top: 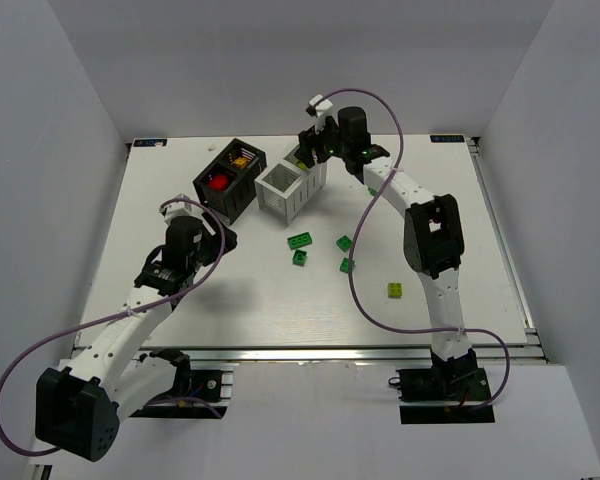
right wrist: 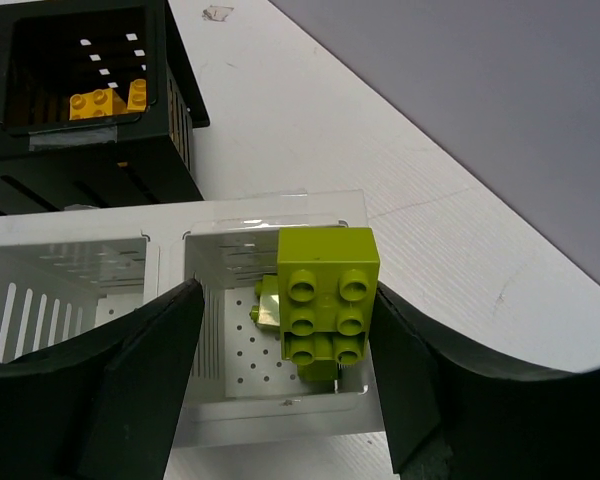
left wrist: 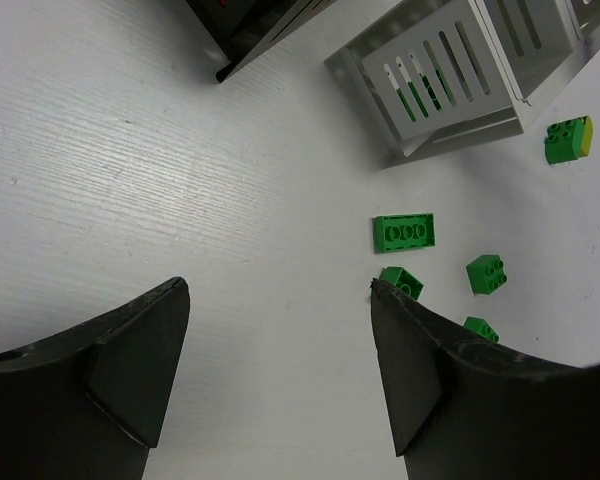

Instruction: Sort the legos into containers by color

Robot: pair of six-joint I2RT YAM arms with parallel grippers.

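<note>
My right pincer [right wrist: 288, 300] gapes beside a lime brick [right wrist: 328, 300]; left pincer [left wrist: 278, 290] open, empty. Four green bricks [top: 300, 239] show whole, and my arm half hides another.

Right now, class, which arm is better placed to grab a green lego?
Left, probably: the left end effector is open, empty, near the green legos; the right end effector is over the white container with a yellow-green lego.

LIGHT: bright, even, overhead | SHADOWS: soft, faint, beside the left arm [top: 130, 322] on the white plank table [top: 280, 300] | FOCUS: overhead view sharp, wrist views softer | EXPOSURE: black slatted plastic rack [right wrist: 180, 130] interior dim
</note>
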